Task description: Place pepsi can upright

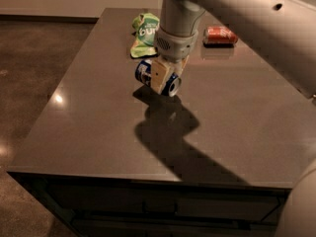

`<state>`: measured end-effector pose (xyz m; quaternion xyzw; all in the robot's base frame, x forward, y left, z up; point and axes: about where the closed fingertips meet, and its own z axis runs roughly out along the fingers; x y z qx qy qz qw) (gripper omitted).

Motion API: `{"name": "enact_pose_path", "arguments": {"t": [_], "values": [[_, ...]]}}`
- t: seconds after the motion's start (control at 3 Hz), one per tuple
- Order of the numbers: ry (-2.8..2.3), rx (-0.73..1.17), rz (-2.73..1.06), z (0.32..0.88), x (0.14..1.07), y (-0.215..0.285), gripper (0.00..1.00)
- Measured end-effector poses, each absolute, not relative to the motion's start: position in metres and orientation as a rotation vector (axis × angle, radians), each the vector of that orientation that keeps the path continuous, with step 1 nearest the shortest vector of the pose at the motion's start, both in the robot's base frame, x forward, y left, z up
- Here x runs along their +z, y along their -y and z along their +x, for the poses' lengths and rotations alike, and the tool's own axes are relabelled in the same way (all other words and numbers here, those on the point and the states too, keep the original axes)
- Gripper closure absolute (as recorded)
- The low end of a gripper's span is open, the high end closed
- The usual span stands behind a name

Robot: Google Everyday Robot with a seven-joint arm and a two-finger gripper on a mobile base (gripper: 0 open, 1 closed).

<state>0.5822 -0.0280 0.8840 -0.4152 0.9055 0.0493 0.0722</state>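
Observation:
The pepsi can [146, 73], dark blue with white markings and silver ends, is held on its side, tilted, a little above the dark table [98, 112]. My gripper [163, 78] hangs from the grey arm over the table's middle and is shut on the can, one cream finger [159, 76] across its near side. The can's silver end [173, 86] points toward the lower right. The can's shadow falls on the table just below it.
A green crumpled chip bag [143, 32] lies at the back of the table. A red can [220, 34] lies on its side at the back right. The table's left edge drops to a brown floor [29, 73], and dark drawers are under the front edge.

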Motion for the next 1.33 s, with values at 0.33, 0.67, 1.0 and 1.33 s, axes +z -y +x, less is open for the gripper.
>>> {"name": "enact_pose_path", "arguments": {"t": [0.33,0.67,1.0,1.33], "values": [[-2.536,0.071,-1.552,0.589,0.92,0.03,1.0],[-2.366,-0.042,-1.744,0.597,0.945,0.037,1.0],[-2.186,-0.203,-1.91,0.6,0.962,0.053,1.0],[-1.943,-0.431,-2.144,0.591,0.967,0.083,1.0]]}}
